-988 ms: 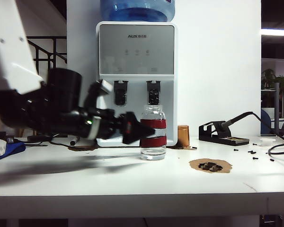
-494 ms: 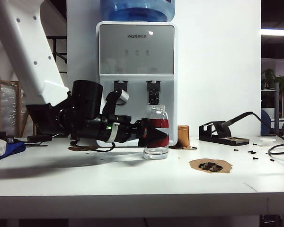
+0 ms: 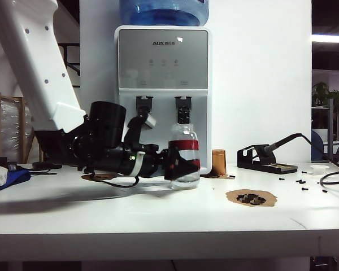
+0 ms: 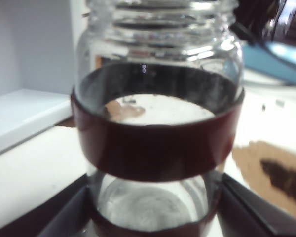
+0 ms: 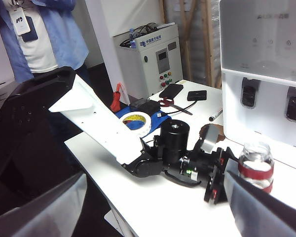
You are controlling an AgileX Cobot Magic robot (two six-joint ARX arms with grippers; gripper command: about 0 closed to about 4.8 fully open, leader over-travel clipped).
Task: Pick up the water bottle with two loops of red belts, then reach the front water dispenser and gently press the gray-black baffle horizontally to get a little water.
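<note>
We find the water bottle [image 3: 184, 156] standing upright on the white table [image 3: 158, 212], just in front of the water dispenser [image 3: 163, 84] and below its right-hand tap rather than the gray-black baffle [image 3: 143, 109] on the left. The left pincer [image 3: 178, 165] lies low and level around the bottle's lower red band; in the left wrist view the bottle [image 4: 158, 123] fills the frame with a dark finger [image 4: 256, 210] on either side of its base, close against the glass, but we cannot tell whether they already press on it or merely flank it. We judge the bottle to be rigid, smooth glass: light while nearly empty, slippery where bare, and breakable if knocked against the dispenser. The taped bands should give the better purchase, so a hold on the lower band, below the middle, seems sound, provided it stays firm enough to keep the bottle upright when it pushes the baffle. Compared with a second ago, the left arm has driven further toward the bottle: then the pincer's tips only reached the bottle's near side, now they reach round it, and the jaws have narrowed from their widest. The bottle has stayed at about the same spot. The right pincer [image 5: 138, 207] hangs high above the table's near side, released and wide, its two pale fingers framing the scene from well apart.
</note>
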